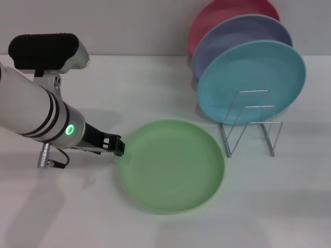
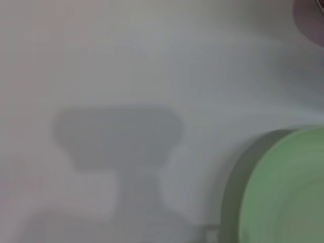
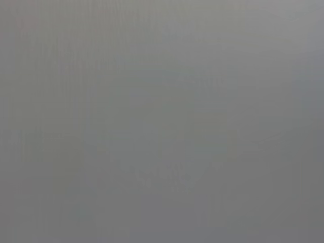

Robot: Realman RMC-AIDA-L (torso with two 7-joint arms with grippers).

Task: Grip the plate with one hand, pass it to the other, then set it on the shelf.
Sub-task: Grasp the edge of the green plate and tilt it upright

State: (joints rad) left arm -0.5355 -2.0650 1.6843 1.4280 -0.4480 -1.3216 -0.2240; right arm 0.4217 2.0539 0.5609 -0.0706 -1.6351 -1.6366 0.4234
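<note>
One claw (image 1: 120,146) at plate (image 1: 170,165) rim.

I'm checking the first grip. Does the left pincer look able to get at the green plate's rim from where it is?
Probably yes. The left pincer sits low at the green plate's near-left rim, with only bare table around it. The rack and its plates stand on the far side, out of the way.

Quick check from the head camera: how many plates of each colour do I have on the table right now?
Green plate, flat on the table, left gripper at its rim: 1
Light blue plate, in the wire rack: 1
Lavender plate, in the rack: 1
Pink plate, rearmost: 1
Total: 4 plates
</note>
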